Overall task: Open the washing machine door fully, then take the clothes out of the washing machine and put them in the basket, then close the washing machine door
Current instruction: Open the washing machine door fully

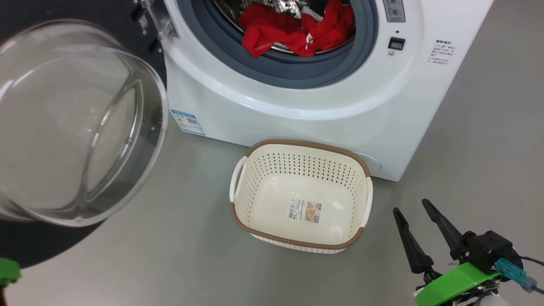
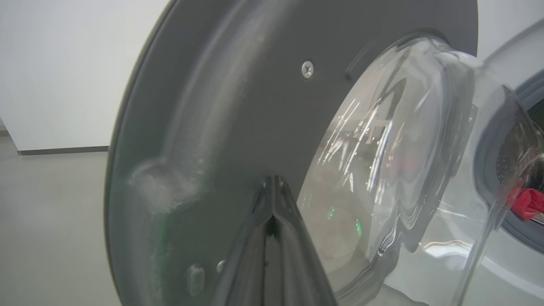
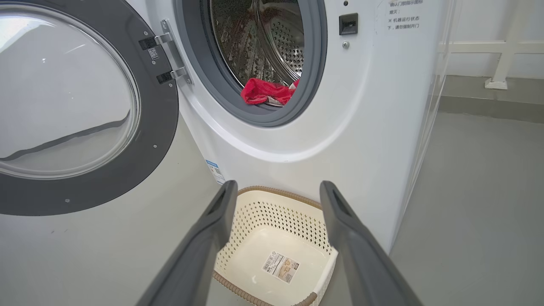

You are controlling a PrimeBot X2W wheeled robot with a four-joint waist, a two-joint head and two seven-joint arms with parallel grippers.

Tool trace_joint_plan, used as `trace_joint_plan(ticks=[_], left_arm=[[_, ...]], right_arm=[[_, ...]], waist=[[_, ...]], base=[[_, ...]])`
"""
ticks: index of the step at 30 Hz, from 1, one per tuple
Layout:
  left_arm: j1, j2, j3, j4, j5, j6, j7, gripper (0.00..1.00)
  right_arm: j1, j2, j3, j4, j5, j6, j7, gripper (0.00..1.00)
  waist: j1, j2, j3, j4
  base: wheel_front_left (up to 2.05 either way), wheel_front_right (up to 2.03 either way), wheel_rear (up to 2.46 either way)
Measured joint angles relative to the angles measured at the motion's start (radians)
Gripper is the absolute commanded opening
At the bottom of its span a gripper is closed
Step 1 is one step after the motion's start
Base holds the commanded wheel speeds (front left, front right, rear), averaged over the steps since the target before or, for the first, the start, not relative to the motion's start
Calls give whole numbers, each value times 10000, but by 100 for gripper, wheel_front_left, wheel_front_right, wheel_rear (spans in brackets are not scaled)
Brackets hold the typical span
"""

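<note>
The washing machine door (image 3: 157, 127) stands wide open; the left gripper (image 2: 272, 180), jaws pressed together on nothing, points at its dark inner rim and may slide if it pushes. The right gripper (image 1: 410, 205), jaws spread, hangs near the empty basket (image 1: 297, 144) on the floor (image 1: 170, 255). The clothes (image 1: 297, 29) lie at the front of the drum (image 3: 289, 46) and could snag on the gasket (image 1: 280, 74). I cannot tell if the left tips touch the door; the drum's back is cut off.

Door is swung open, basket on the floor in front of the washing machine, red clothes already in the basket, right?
No. The door is open and the basket sits on the floor before the washing machine, but the red clothes lie inside the machine; the head view shows the basket holding just a label sticker.
</note>
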Motion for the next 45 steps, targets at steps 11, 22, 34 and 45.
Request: trace_joint_plan(ticks=[11,22,34,45], left_arm=[[-1211,579,984,1250,376,-226,-10,0],[-1792,729,1662,2006,612,-263,-10,0],[-1146,265,1620,1498,602,-430,-10,25],[868,-546,-297,-190,-339,-435,-8,94]], right_arm=[[-430,-257,-6,-56,-182,0,0,100],[-584,-328,-105,-77,-198,0,0,100],[-565,-81,-142,-36,-196,0,0,100],[-248,117,-261,-8,-178,0,0,100]], waist=[[0,-1,584,-220],[-1,0,783,-456],[-1,0,229,-449],[0,0,-458,-420]], base=[[0,0,0],[0,0,0],[0,0,0],[0,0,0]])
